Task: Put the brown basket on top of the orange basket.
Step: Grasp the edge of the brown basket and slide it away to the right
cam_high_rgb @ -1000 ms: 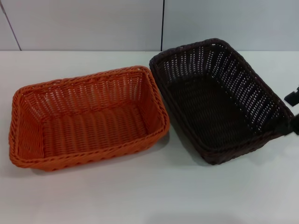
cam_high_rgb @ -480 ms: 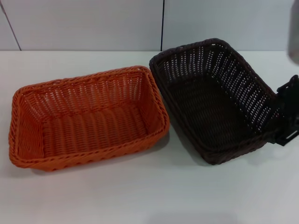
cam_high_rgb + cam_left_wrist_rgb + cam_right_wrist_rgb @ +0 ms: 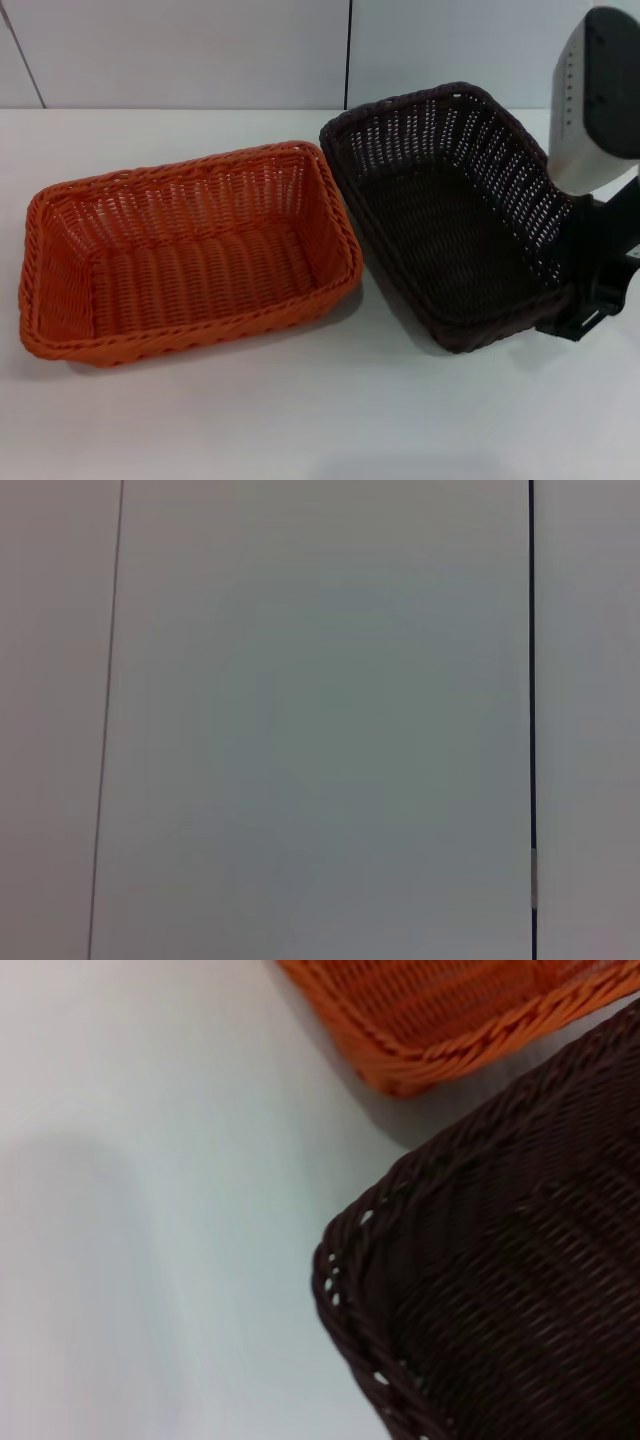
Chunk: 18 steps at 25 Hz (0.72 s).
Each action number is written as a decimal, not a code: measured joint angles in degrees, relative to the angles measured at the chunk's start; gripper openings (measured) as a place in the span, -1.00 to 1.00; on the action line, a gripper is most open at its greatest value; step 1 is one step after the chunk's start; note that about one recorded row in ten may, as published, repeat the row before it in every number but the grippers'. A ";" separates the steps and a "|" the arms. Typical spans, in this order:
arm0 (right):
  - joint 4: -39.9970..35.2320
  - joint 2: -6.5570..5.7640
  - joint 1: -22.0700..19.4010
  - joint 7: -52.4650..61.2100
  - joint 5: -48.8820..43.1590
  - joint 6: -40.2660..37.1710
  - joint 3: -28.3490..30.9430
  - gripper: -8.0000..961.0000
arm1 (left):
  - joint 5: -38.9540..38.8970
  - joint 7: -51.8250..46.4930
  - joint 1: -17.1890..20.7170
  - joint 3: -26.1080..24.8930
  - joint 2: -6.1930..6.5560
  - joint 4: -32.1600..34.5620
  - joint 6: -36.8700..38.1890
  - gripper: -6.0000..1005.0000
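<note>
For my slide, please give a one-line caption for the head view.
Right claw at the brown basket on its right side, beside the orange basket on the white table.

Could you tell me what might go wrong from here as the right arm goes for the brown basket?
The right gripper sits at the outer rim of the brown basket, near one corner. A hold there may let the basket tilt or slip when lifted. The orange basket lies close beside it, rims nearly touching, so a low carry could knock it across the table. The left arm is out of sight and cannot steady anything.
</note>
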 joint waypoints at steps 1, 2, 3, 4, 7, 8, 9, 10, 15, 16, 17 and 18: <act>0.51 0.02 0.02 0.04 0.04 0.38 -0.15 0.69 | 0.00 0.00 -0.11 -0.05 0.03 0.07 -0.20 0.54; 1.15 0.05 -0.02 0.03 0.12 0.94 -0.38 0.69 | 0.00 0.00 -0.11 -0.05 0.03 0.07 -0.20 0.54; 1.82 0.08 -0.12 0.03 0.29 1.60 -0.70 0.69 | 0.00 0.00 -0.20 -0.08 0.07 0.13 -0.63 0.54; 1.82 0.08 -0.12 0.03 0.29 1.60 -0.70 0.69 | 0.00 0.00 -0.20 -0.08 0.07 0.13 -0.63 0.54; 5.23 0.19 -0.36 0.06 2.13 4.28 -2.03 0.69 | 0.00 0.00 -0.23 -0.15 0.13 0.13 -1.00 0.54; 5.23 0.19 -0.36 0.06 2.13 4.28 -2.03 0.68 | 0.00 0.00 -0.26 -0.18 0.15 0.14 -1.15 0.54; 6.32 0.19 -0.47 0.05 2.60 5.27 -2.38 0.67 | 0.00 0.00 -0.28 -0.21 0.18 0.13 -1.33 0.54; 8.51 0.20 -0.59 -0.09 3.06 7.21 -3.16 0.66 | 0.00 0.00 -0.28 -0.24 0.19 0.14 -1.43 0.54; 13.06 0.15 0.07 -0.22 3.09 10.81 -4.25 0.61 | 0.00 0.00 -0.31 -0.31 0.31 0.13 -1.79 0.54; 13.06 0.15 0.07 -0.22 3.09 10.81 -4.25 0.60 | 0.00 0.00 -0.31 -0.31 0.31 0.13 -1.79 0.54; 13.59 0.14 0.17 -0.24 3.10 11.24 -4.40 0.59 | 0.00 0.00 -0.32 -0.33 0.36 0.17 -1.79 0.54; 14.07 0.14 0.26 -0.25 3.09 11.64 -4.54 0.58 | 0.00 0.00 -0.32 -0.33 0.36 0.17 -1.79 0.54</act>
